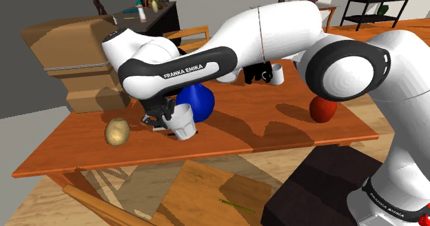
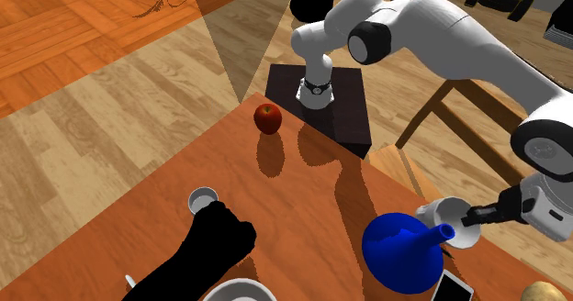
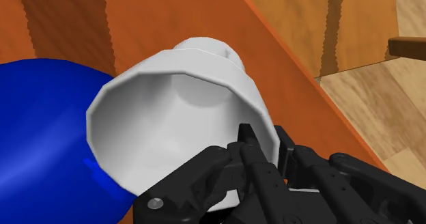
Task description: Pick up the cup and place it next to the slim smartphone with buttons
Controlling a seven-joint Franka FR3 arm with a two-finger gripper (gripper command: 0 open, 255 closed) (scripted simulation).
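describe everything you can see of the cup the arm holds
The cup is plain white and smooth, wide-mouthed, tapering to a narrower base, empty inside. It is tilted, its wall clasped at the rim by the jaws, over the brown table right beside the blue vase; whether they touch is unclear.

Blue vase (image 2: 402, 253) and potato (image 2: 549, 293) flank the smartphone (image 2: 452, 288)
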